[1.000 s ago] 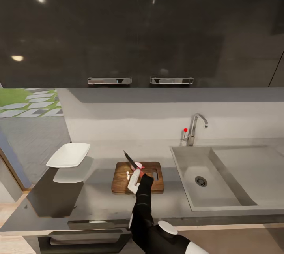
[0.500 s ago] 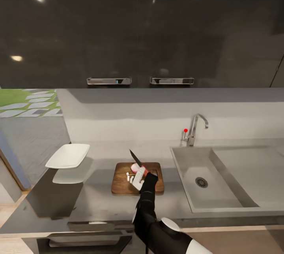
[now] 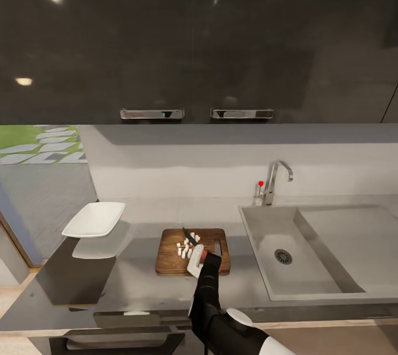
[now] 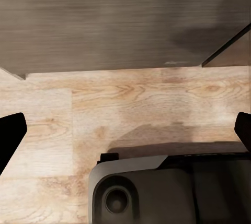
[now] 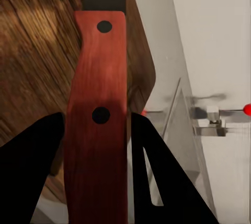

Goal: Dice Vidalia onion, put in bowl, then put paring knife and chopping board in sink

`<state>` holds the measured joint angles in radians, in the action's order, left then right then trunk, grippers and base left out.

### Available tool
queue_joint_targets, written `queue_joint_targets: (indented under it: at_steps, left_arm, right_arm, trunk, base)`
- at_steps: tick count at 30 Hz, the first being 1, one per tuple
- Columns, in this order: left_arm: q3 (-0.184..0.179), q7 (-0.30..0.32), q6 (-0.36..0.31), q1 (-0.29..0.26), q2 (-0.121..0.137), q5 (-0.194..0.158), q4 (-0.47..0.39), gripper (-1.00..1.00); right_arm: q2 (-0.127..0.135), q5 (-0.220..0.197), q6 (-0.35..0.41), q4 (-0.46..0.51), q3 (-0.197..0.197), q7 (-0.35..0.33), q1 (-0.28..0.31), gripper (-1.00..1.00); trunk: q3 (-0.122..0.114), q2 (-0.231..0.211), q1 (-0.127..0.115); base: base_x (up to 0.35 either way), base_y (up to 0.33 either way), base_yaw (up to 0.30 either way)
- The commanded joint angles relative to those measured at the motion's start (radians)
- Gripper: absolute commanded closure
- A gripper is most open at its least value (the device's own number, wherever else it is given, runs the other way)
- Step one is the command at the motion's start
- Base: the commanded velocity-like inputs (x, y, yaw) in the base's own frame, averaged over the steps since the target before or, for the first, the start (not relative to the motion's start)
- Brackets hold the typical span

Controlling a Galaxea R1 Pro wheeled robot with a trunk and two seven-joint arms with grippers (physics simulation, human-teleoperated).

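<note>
Where the right hand [image 3: 197, 258] grips the paring knife [image 5: 99, 114], diced onion [image 3: 186, 247] lies just beyond.

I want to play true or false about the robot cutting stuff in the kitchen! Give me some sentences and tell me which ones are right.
1. The right gripper holds the paring knife by its red handle. True.
2. The white onion pieces are already in the bowl. False: they lie on the chopping board, and the bowl looks empty.
3. The chopping board sits inside the sink. False: it lies on the countertop, beside the sink.
4. The bowl stands near the countertop's left end. True.
5. The left gripper is holding the bowl. False: it is open over a wooden floor.
</note>
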<state>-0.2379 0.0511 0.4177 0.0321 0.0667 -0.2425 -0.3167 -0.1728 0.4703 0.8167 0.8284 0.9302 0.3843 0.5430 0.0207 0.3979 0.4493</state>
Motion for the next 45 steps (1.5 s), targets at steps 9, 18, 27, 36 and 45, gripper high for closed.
queue_joint_targets:
  at_steps: [9, 18, 27, 36, 45]
  left_arm:
    - [-0.004, 0.004, 0.001, 0.0, 0.001, -0.011, -0.002, -1.0]
    - [-0.004, 0.004, 0.001, 0.0, 0.001, -0.011, -0.002, -1.0]
    - [-0.004, 0.004, 0.001, 0.0, 0.001, -0.011, -0.001, -1.0]
    - [-0.006, 0.004, 0.0, 0.0, -0.001, -0.011, 0.001, -1.0]
    - [-0.005, 0.004, 0.0, 0.0, -0.004, -0.01, 0.016, -1.0]
  right_arm:
    - [-0.002, -0.001, 0.003, -0.003, 0.002, 0.004, 0.002, 1.0]
    - [0.003, 0.003, -0.057, 0.064, -0.019, 0.016, 0.002, 1.0]
    - [0.026, -0.004, -0.071, 0.484, -0.474, -0.173, 0.002, 1.0]
    - [0.057, -0.004, -0.071, 0.548, -0.987, -0.621, 0.002, 1.0]
    - [0.15, -0.003, -0.069, 0.546, -1.195, -0.786, 0.002, 1.0]
  trunk:
    - [0.002, 0.002, 0.001]
    - [0.002, 0.002, 0.001]
    - [0.002, 0.002, 0.001]
    - [0.002, 0.002, 0.001]
    - [0.002, 0.002, 0.001]
  base:
    - [0.0, 0.0, 0.0]
    - [0.0, 0.0, 0.0]
    - [0.0, 0.0, 0.0]
    - [0.0, 0.0, 0.0]
    - [0.0, 0.0, 0.0]
